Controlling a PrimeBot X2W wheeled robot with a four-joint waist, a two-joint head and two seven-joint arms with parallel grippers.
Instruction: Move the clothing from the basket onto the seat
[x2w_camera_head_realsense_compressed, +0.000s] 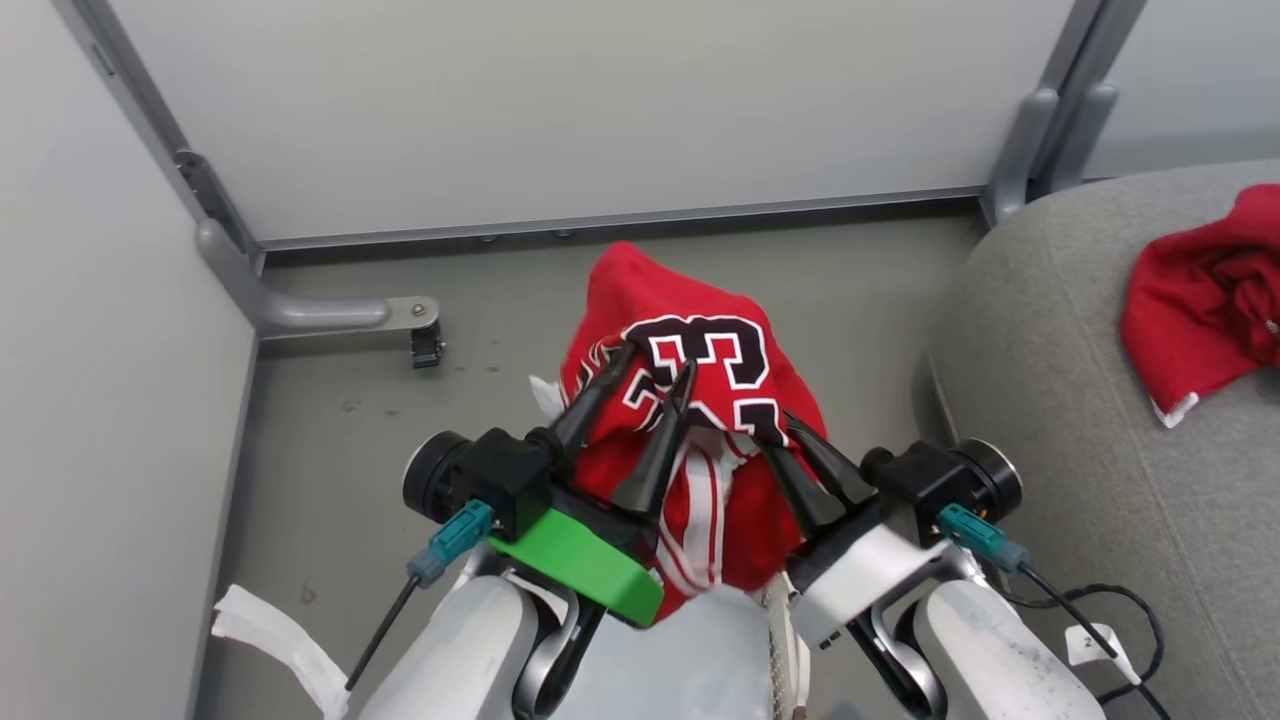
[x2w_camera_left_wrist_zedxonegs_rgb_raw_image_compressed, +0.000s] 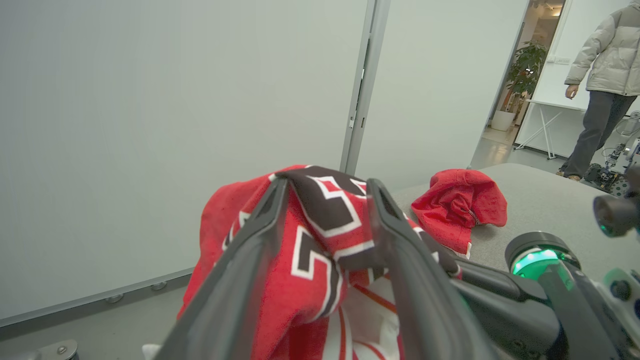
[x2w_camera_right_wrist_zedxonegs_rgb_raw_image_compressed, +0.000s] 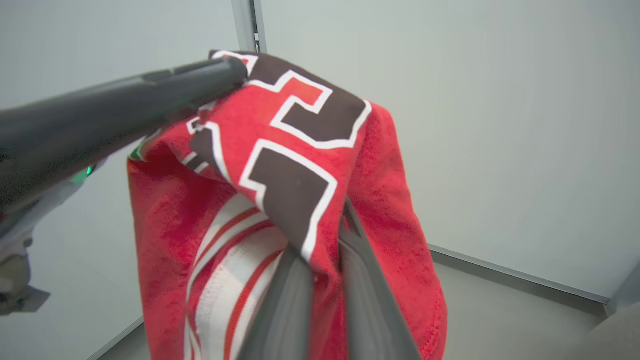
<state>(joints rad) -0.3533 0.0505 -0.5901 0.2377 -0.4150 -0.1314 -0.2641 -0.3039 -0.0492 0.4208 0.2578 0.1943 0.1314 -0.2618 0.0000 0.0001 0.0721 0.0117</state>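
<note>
A red garment of the clothing, with a black-and-white 33 and striped trim, hangs in the air between both grippers. My left gripper is open, its two fingers spread with the fabric draped between them. My right gripper is shut on a lower fold of the same garment. Another red piece lies on the grey seat at the right, also visible in the left wrist view. The basket is largely hidden under my arms; a sliver of cream perforated plastic shows between the forearms.
White partition walls close the left and far sides, with a metal foot bracket on the grey floor. My right arm's black cable loops beside its forearm. A person walks in the doorway beyond the seat.
</note>
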